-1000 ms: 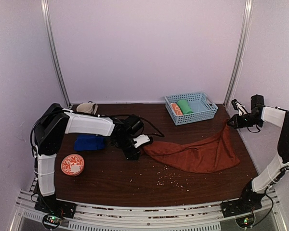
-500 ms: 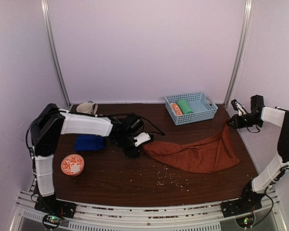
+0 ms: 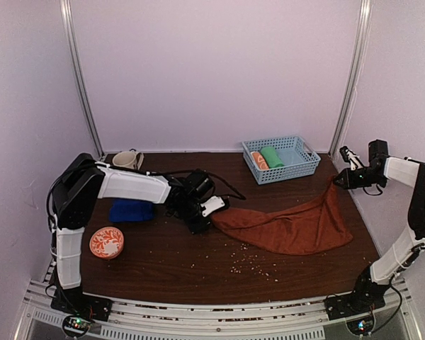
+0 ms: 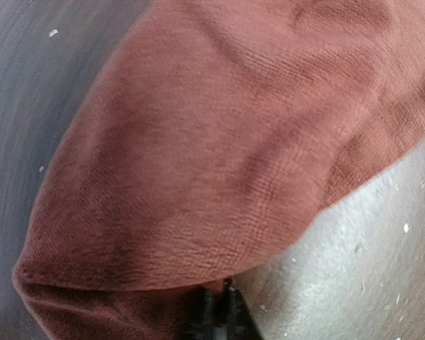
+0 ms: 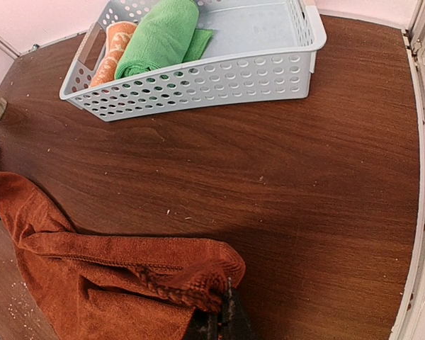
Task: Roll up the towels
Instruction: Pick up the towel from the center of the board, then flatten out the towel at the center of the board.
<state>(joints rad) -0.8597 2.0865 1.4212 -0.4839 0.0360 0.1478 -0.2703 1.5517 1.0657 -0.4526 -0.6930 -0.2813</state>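
Overhead and wrist views of a dark brown wooden tabletop [image 3: 170, 263] with two arms mounted at its near edge.

**Rust-brown cloth towel** [image 3: 290, 228]: unrolled. It lies spread and wrinkled across the right half of the tabletop, stretching from the centre to the right edge. Its far right corner is lifted clear of the wood, and the rest rests on the surface.

**Left fingers** [image 4: 211, 319]: low at the centre of the tabletop, at the towel's left end. They are drawn close together with the cloth bunched over their tips, pinching that end.

**Right fingers** [image 5: 214, 327]: pressed together on the raised far right corner of the rust-brown cloth towel, holding it above the tabletop near the right wall. The fabric hangs from them in a fold.

**Royal blue cloth towel** [image 3: 131, 210]: a compact heap on the left side of the tabletop, just beside the left forearm and well apart from the rust-brown one. Whether it is folded or rolled cannot be told.

**Light blue perforated plastic basket** [image 3: 292, 170]: at the far right of the tabletop. It holds a green rolled towel [image 3: 272, 156] and an orange-and-white rolled towel [image 3: 258, 161] side by side against its left end.

**Other items**: an orange patterned round dish [image 3: 107, 242] sits near the left front. A beige mug [image 3: 127, 159] stands at the far left corner. Pale crumbs [image 3: 251, 266] are scattered in front of the rust-brown cloth towel.
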